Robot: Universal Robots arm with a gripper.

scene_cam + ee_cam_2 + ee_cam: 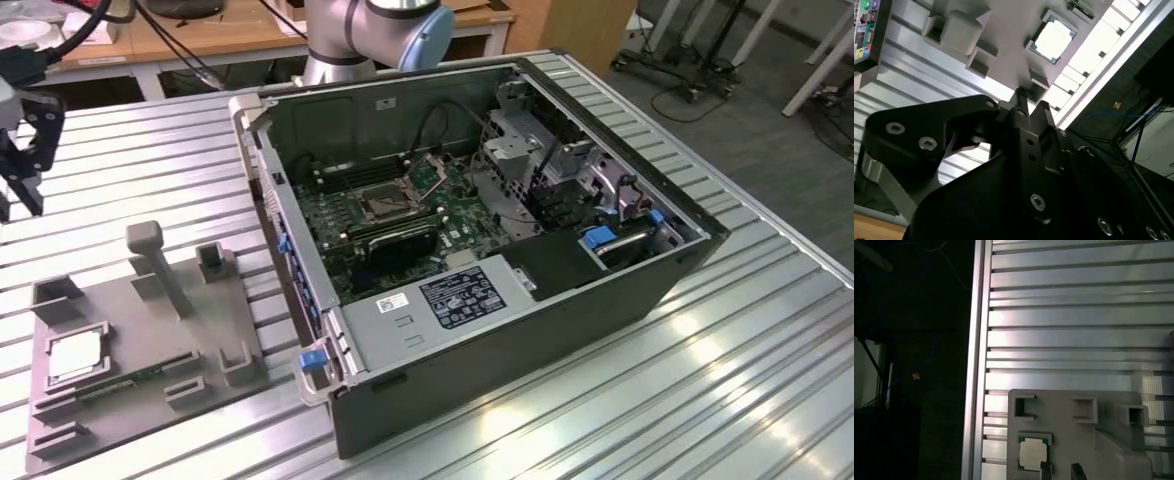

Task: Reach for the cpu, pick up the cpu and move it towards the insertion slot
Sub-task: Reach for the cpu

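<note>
1. cpu (76, 357) is found lying flat, silvery top up, in a square recess of the grey tray (140, 335), at the exterior view's lower left; it has not been lifted
2. tray is set on the ribbed metal table (641, 400), just beside the open case (561, 330), on the exterior view's left of it
3. gripper (1061, 471) is noted over the tray with its jaws apart and nothing held between them
4. in the first wrist view one fingertip (1045, 467) is lined up with the cpu's edge; contact cannot be told from that view
5. in the second wrist view the cpu (1054, 36) is seen apart from the gripper (1032, 100), with bare tray between, so no touch is judged to have been made
6. slot (378, 203) is seen on the board (454, 195) inside the case, with a shiny frame and a dark centre; nothing is seen seated in it
7. slot and cpu are well apart, with the case wall between them
8. progress, as a judgement: the reach is counted as under way but not closed, as the jaws are not set round the cpu
9. left to be done: the rest of the approach, the grasp, the lift and the whole carry towards the slot
</note>
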